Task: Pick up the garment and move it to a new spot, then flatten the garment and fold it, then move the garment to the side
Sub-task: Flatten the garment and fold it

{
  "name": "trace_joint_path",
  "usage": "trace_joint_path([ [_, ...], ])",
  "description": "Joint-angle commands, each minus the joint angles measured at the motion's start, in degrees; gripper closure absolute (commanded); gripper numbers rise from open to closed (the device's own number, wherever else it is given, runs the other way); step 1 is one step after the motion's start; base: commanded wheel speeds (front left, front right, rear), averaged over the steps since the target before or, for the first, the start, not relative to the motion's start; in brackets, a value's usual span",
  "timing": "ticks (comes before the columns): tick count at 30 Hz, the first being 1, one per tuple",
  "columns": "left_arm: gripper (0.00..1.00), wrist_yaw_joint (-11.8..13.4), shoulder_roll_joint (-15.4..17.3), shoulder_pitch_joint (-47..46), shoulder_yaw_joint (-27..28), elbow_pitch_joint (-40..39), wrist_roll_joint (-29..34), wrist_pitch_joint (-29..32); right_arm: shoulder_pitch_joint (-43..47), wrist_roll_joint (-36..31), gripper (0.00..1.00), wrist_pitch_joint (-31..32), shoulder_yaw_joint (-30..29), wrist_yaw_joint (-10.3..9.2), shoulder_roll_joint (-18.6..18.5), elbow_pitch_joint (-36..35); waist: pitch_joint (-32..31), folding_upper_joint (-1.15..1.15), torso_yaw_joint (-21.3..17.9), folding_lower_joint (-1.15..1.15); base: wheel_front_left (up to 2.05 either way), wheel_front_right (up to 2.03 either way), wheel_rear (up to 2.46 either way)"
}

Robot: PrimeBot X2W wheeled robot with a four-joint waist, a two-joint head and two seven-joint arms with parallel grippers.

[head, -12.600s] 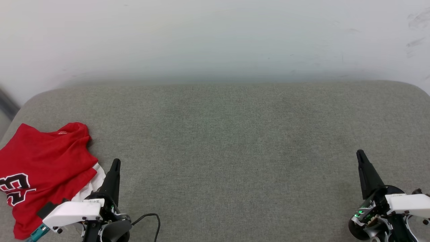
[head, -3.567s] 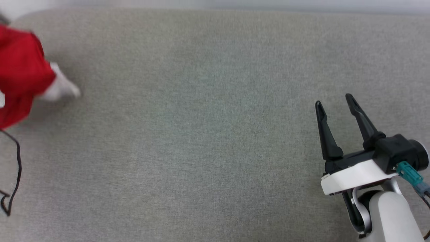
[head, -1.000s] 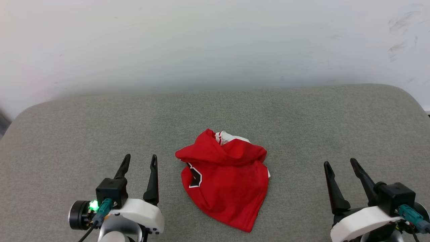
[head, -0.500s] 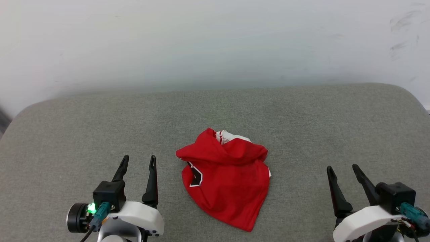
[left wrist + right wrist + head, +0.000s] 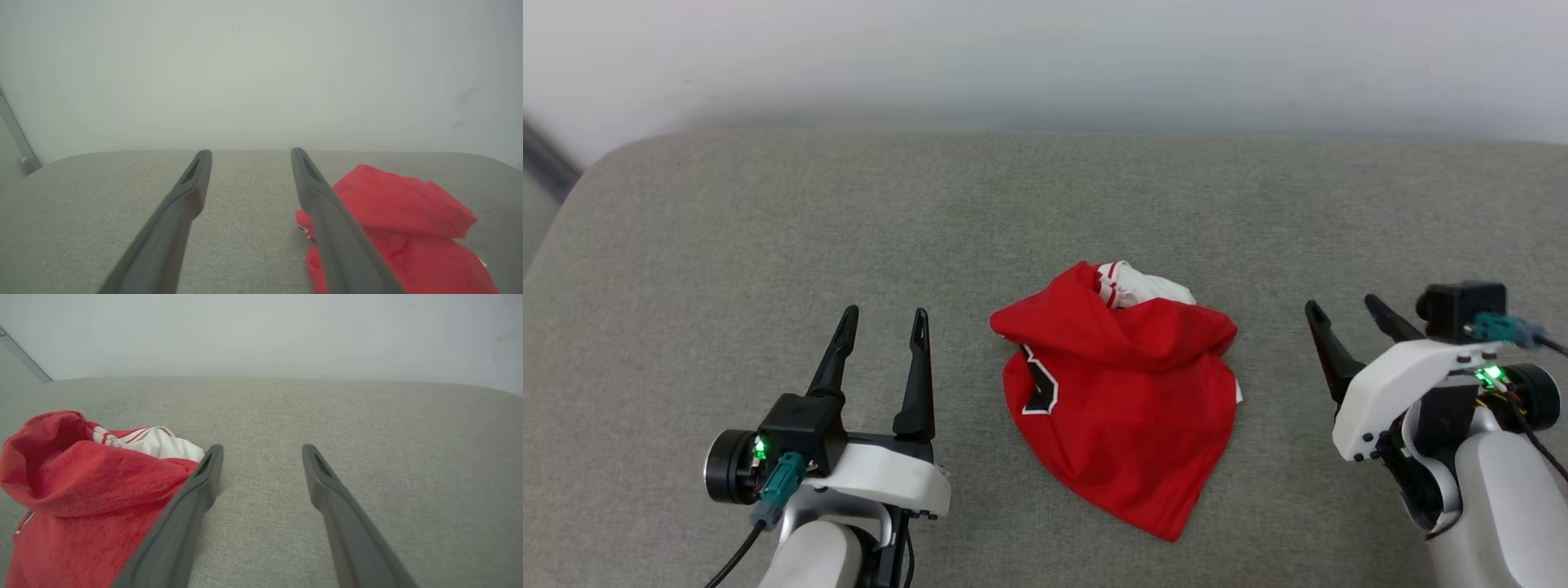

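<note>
Red garment (image 5: 1127, 408) — crumpled heap, white trim showing — mid-cushion.

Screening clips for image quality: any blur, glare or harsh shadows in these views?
Head view: flat, even light, no glare, garment crisp with a faint shadow. Left wrist view: left fingers soft near the lens, cushion weave sharper. Right wrist view: right fingers likewise soft, cushion's far edge bows slightly.

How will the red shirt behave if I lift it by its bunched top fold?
The garment lies crumpled in soft folds, so it will probably hang limp rather than hold shape. It looks thin, so likely light. Pushed across the textured grey cushion, it would probably bunch up rather than slide.
</note>
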Motion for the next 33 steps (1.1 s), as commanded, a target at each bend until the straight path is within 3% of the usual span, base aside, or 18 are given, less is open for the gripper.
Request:
trace_joint_path([
  [1,0.0,-0.37,-0.18,-0.94,-0.16,0.17,0.36,-0.42,-2.26,1.0,0.0,4.41,1.59,-0.03,-1.94,1.92,2.51,0.0,2.46,-0.01,0.0,0.0,0.0],
  [8,0.0,-1.47,-1.72,-4.03,-1.06,1.35,0.67,-1.29,-10.25,8.26,0.0,21.21,11.67,-0.02,-8.87,7.95,6.26,0.0,6.1,-0.01,0.0,0.0,0.0],
  [15,0.0,-2.44,-3.13,-6.63,-1.36,2.55,0.79,-1.55,-15.53,12.64,0.0,22.65,20.69,-0.03,-13.48,13.2,9.81,0.0,8.59,-0.01,0.0,0.0,0.0],
  [21,0.0,-2.94,-3.74,-7.28,-0.77,3.36,1.17,-1.71,-16.4,16.49,0.0,24.75,26.01,-0.03,-14.08,20.33,10.68,0.0,9.18,-0.01,0.0,0.0,0.0],
  [22,0.0,-3.02,-3.82,-7.2,-0.66,3.42,1.33,-1.71,-16.29,17.53,0.9,25.37,26.69,-0.02,-14.03,21.15,10.62,0.0,9.17,-0.01,0.0,0.0,0.0],
  [23,0.0,-3.02,-3.82,-7.2,-0.66,3.42,1.33,-1.71,-16.29,17.53,0.9,25.37,26.69,-0.02,-14.03,21.15,10.62,0.0,9.17,-0.01,0.0,0.0,0.0],
  [24,0.0,-3.05,-3.89,-7.03,-0.51,3.52,1.43,-1.72,-16.39,18.11,1.0,25.45,27.28,-0.02,-13.97,21.45,10.4,0.0,9.08,-0.01,0.0,0.0,0.0],
  [33,0.0,-3.17,-3.59,-4.56,0.75,4.86,2.05,-1.63,-22.95,16.81,1.0,17.09,27.34,-0.03,-16.18,15.1,5.78,0.0,5.68,-0.01,0.0,0.0,0.0],
])
